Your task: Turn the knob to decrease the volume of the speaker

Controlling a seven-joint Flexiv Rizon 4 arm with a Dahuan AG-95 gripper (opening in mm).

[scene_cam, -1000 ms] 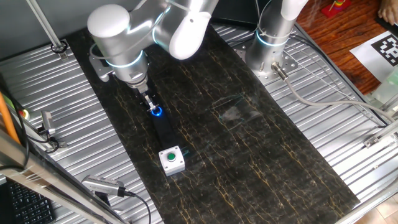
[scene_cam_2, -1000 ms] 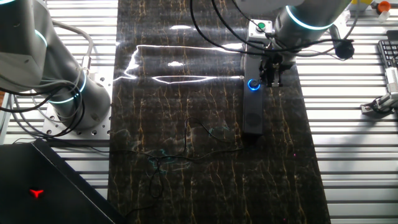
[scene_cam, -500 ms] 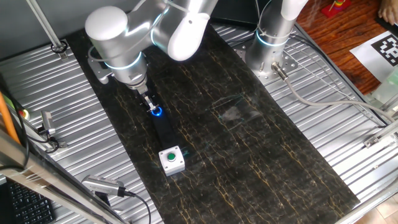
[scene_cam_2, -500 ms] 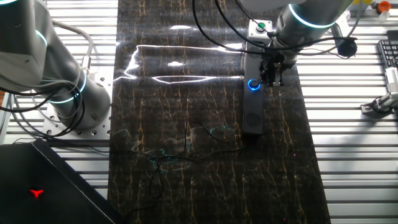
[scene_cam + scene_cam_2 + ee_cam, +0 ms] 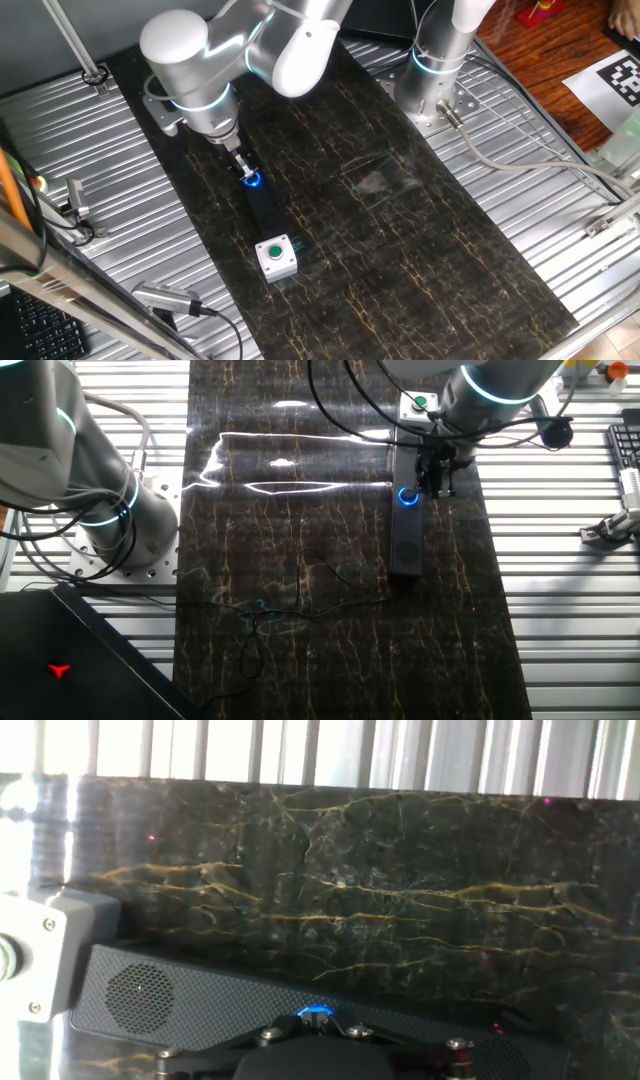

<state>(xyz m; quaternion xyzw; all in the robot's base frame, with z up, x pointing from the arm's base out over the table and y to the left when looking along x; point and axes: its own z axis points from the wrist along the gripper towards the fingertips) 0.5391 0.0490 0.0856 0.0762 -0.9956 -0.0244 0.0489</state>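
The speaker [image 5: 266, 212] is a long flat black bar lying on the dark marbled mat; it also shows in the other fixed view [image 5: 405, 550] and in the hand view [image 5: 190, 995]. The knob [image 5: 254, 181] glows blue at the bar's middle, seen too in the other fixed view [image 5: 406, 497] and the hand view [image 5: 315, 1012]. My gripper [image 5: 247, 174] points down onto the knob, also in the other fixed view [image 5: 424, 491]. In the hand view the gripper [image 5: 316, 1018] has its fingers closed tight at the blue ring, hiding most of the dial.
A small white box with a green button [image 5: 276, 256] sits against the speaker's far end, also in the other fixed view [image 5: 420, 403] and the hand view [image 5: 25, 965]. A second arm's base [image 5: 436, 70] stands at the mat's back edge. Ribbed metal table [image 5: 560, 200] surrounds the mat.
The gripper stays on the knob; the arm above it shifts slightly left, then back. The speaker and the white box have not moved.
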